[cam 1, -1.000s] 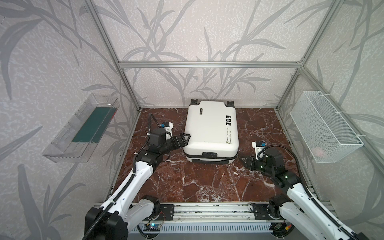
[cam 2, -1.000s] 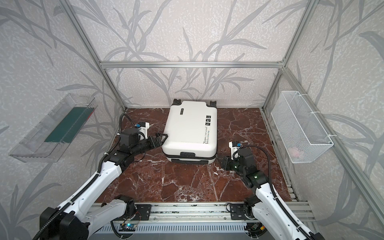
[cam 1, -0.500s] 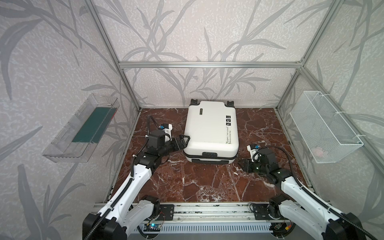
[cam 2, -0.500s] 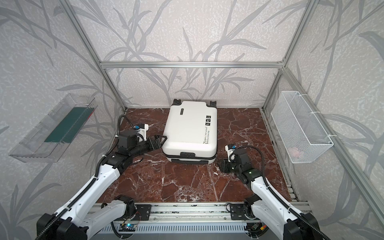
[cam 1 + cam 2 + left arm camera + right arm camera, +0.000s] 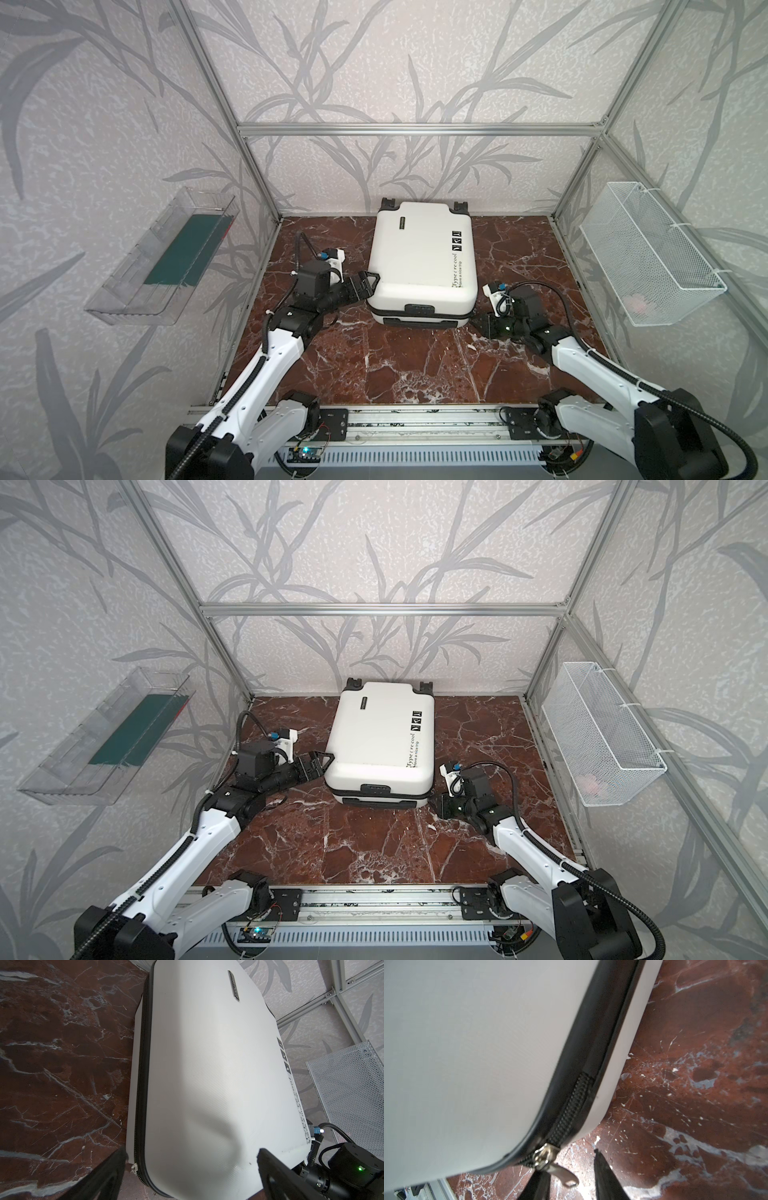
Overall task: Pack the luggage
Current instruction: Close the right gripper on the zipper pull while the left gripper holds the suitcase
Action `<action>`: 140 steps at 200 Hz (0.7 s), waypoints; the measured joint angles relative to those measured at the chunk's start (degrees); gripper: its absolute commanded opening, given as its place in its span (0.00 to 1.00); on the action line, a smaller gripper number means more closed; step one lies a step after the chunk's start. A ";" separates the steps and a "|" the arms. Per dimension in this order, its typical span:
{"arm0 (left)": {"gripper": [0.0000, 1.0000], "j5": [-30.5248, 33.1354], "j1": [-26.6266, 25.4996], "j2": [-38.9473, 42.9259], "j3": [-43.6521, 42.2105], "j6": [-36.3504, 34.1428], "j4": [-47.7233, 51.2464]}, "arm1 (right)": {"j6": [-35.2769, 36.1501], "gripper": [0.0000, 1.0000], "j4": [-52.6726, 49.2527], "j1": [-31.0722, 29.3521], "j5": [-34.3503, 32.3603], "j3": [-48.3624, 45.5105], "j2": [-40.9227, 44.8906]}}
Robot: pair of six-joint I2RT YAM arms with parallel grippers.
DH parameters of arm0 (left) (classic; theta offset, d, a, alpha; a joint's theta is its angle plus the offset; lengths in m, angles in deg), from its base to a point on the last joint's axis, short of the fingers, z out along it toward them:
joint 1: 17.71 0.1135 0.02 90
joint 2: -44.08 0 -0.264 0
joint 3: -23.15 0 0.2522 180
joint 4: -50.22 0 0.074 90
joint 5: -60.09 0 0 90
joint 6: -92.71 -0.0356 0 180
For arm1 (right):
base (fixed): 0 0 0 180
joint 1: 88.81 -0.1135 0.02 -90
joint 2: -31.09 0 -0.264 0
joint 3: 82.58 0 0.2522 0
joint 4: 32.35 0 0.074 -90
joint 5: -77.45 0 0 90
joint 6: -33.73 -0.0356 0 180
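While the luggage (image 5: 422, 253) lies closed, the right gripper (image 5: 569, 1165), jaws parted, flanks the zip pull (image 5: 560, 1174) unpinched; the left gripper (image 5: 192, 1151) gapes around a corner. Next, likely: pinch, unzip.

The luggage (image 5: 419, 266) lies closed, so its inside is hidden. Its badge (image 5: 402, 223) is too small to read. In the right wrist view the right gripper (image 5: 568, 1164) is cut off by the edge. Whether a finger touches the zipper pull (image 5: 563, 1175) is unclear. The pink thing (image 5: 638, 302) in the basket (image 5: 665, 249) is too blurred to name, as is the green thing (image 5: 183, 253) in the bin (image 5: 124, 299).
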 measured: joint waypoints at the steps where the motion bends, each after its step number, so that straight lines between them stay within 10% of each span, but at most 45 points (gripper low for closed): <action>1: 0.99 -0.02 0.00 0.00 0.00 0.00 0.00 | 0.00 0.29 0.00 0.00 0.02 0.02 0.02; 140: 0.99 -0.04 0.00 -0.13 0.00 -0.02 -0.07 | 0.46 0.00 -0.68 -0.04 0.33 -1.36 5.92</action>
